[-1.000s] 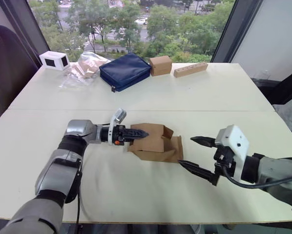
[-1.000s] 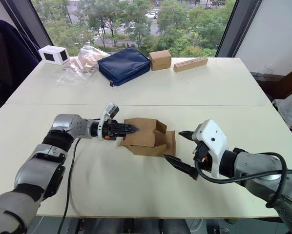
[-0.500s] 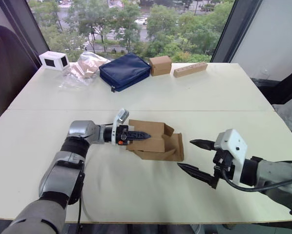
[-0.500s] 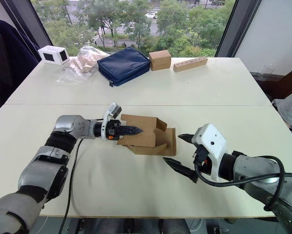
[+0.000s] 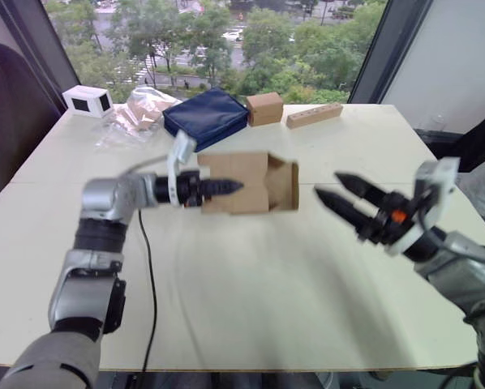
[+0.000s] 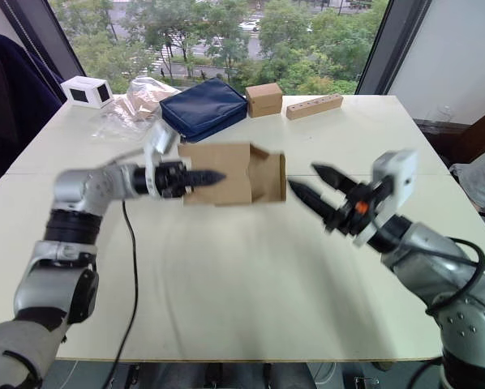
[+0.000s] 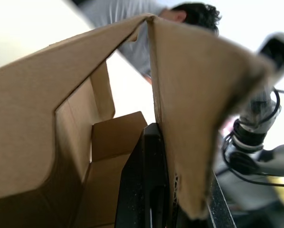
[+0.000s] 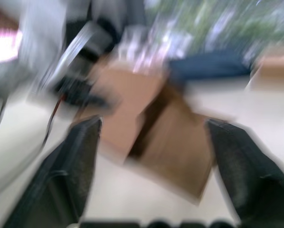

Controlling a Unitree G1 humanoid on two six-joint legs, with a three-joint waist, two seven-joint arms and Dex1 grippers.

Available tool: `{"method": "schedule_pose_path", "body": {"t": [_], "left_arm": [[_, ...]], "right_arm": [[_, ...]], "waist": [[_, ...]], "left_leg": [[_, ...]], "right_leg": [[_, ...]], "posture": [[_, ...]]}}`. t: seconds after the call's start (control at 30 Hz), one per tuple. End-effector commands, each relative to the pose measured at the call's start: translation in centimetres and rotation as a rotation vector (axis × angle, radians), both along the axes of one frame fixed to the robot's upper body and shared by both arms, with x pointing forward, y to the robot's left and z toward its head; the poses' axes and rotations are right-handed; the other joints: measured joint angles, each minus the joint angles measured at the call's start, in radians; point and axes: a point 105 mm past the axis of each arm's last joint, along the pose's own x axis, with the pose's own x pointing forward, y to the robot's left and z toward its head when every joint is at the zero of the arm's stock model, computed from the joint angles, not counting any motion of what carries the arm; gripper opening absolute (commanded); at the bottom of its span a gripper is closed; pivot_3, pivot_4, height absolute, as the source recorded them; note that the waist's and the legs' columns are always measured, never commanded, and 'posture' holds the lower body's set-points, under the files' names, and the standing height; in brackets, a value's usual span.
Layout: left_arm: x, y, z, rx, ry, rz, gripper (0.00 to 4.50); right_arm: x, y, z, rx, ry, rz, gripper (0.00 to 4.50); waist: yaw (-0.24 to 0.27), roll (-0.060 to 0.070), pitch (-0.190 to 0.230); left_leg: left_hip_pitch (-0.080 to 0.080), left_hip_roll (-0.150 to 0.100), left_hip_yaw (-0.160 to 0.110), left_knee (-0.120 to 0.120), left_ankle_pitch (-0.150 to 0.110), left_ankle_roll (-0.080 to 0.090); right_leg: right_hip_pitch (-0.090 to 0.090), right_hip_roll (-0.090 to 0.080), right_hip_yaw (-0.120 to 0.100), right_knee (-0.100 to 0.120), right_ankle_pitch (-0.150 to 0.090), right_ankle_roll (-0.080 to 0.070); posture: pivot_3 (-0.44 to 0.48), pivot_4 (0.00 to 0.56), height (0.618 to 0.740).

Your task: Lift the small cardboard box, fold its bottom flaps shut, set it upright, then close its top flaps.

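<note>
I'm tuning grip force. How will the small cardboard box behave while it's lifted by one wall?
The small cardboard box is probably light: the left claw holds it alone by one wall. With loose flaps at its open end, it will likely flex and swing. The open right claw isn't touching it.

You're working at a broad white table (image 5: 251, 275) made of two tops joined by a seam. Behind it a wide window (image 5: 226, 36) with dark slanted frames (image 5: 392, 49) looks onto daylit green trees and a road. A pale wall (image 5: 461, 57) rises beyond the right-hand frame.
</note>
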Motion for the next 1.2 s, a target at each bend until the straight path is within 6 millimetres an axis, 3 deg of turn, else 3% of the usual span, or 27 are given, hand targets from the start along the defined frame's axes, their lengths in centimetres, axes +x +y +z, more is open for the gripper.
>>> {"method": "schedule_pose_path", "body": {"t": [0.03,0.17,0.3,0.47,0.73,1.03,1.2], "left_arm": [[-0.8,0.0,3.4,-0.034,-0.150,0.014,0.00],[-1.3,-0.2,4.1,-0.011,-0.238,0.025,0.00],[-1.9,-0.6,4.7,0.009,-0.309,0.012,0.00],[-2.4,-1.1,4.9,0.008,-0.330,-0.008,0.00],[-3.3,-1.8,4.8,-0.004,-0.315,-0.064,0.00],[-4.2,-1.8,4.6,0.001,-0.275,-0.148,0.00],[-3.7,-1.6,4.5,0.008,-0.277,-0.129,0.00]], "right_arm": [[1.7,0.1,1.8,0.109,-0.060,-0.025,1.53],[3.1,0.8,3.7,0.158,-0.102,-0.001,0.04],[4.3,2.0,6.2,0.142,-0.147,0.055,0.04],[4.7,2.9,6.5,0.096,-0.156,0.098,0.04],[4.2,5.4,4.4,0.014,-0.118,0.197,0.04],[2.7,6.5,3.4,0.032,-0.089,0.291,0.04],[2.5,6.0,3.3,0.021,-0.093,0.272,0.04]], "waist": [[-0.002,0.001,0.000],[-0.003,0.001,0.000],[-0.004,0.001,0.000],[-0.002,0.001,0.000],[-0.003,0.001,0.000],[-0.004,0.001,0.000],[-0.004,0.001,0.000]], "left_leg": [[0.000,0.000,0.000,0.000,0.000,0.000],[0.000,0.000,0.000,0.000,0.000,0.000],[-0.001,0.000,0.000,0.000,0.000,0.000],[-0.001,0.000,0.001,0.000,0.000,0.000],[-0.002,0.000,0.001,0.000,0.000,0.000],[-0.003,0.000,0.001,0.000,0.000,0.000],[-0.003,0.000,0.001,0.000,0.000,0.000]], "right_leg": [[0.000,0.000,0.000,0.000,0.000,0.000],[0.000,0.000,0.000,0.001,0.000,0.000],[-0.002,0.000,0.000,0.002,0.000,0.000],[-0.003,0.000,0.000,0.004,0.000,0.000],[-0.004,0.000,0.000,0.004,0.000,0.000],[-0.006,0.000,0.000,0.005,0.000,0.000],[-0.006,0.000,0.000,0.005,0.000,0.000]], "posture": [[0.000,0.150,0.740],[0.000,0.150,0.740],[0.000,0.150,0.740],[0.000,0.150,0.740],[0.000,0.150,0.740],[0.000,0.150,0.740],[0.000,0.150,0.740]]}}
